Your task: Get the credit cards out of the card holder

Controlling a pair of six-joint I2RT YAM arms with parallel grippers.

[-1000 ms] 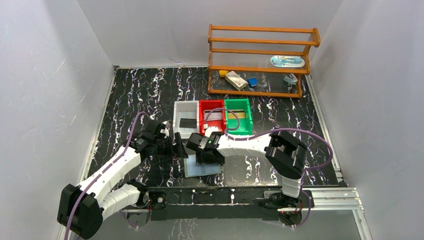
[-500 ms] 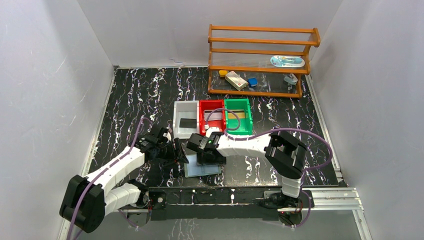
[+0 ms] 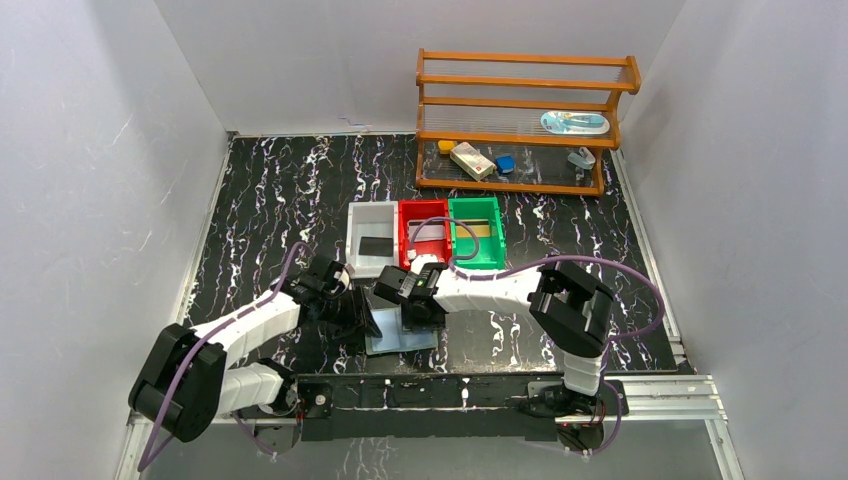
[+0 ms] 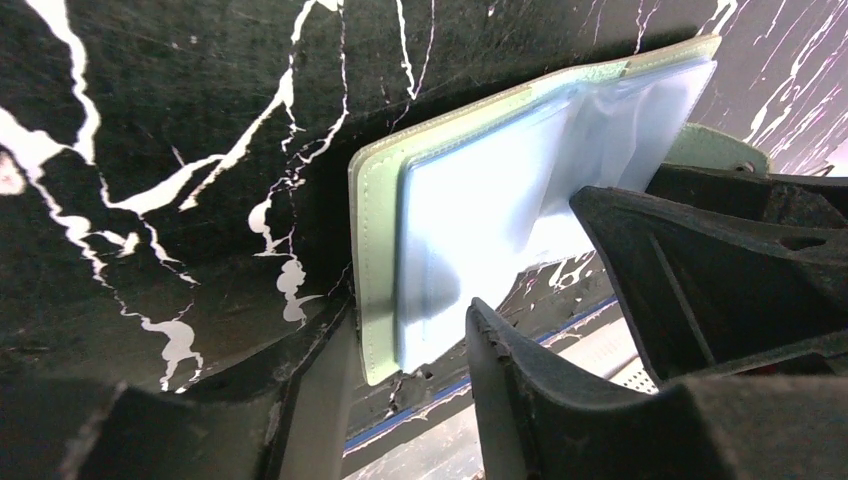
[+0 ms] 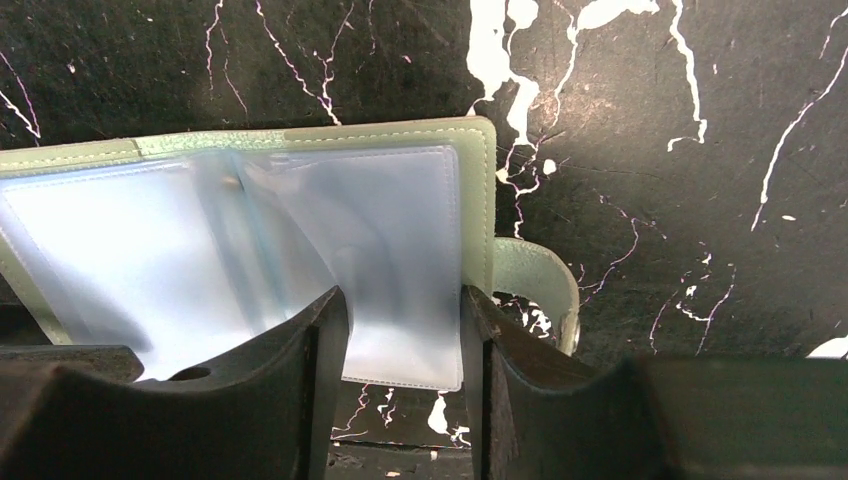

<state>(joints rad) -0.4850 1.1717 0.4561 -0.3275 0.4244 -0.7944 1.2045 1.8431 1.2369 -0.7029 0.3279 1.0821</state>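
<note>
The card holder (image 3: 400, 338) lies open near the table's front edge, grey-green with clear bluish pockets. No card shows in the pockets I can see. My left gripper (image 3: 358, 316) is open, and its fingers straddle the holder's near left corner (image 4: 378, 300). My right gripper (image 3: 416, 312) is open over the holder's right half, with a clear pocket leaf (image 5: 400, 250) between its fingers. The holder's small tab (image 5: 540, 280) sticks out to the right. A black card (image 3: 375, 246) lies in the white bin, a silver-grey card (image 3: 426, 234) in the red bin, and a gold card (image 3: 480, 229) in the green bin.
The white bin (image 3: 354, 232), red bin (image 3: 404, 228) and green bin (image 3: 500, 240) stand in a row just behind the grippers. A wooden rack (image 3: 520, 120) with small items stands at the back right. A metal rail (image 3: 480, 390) runs along the front edge.
My left arm has swung right and lower, bringing its gripper to the holder's left corner. The right gripper has stayed over the holder, which turned slightly.
</note>
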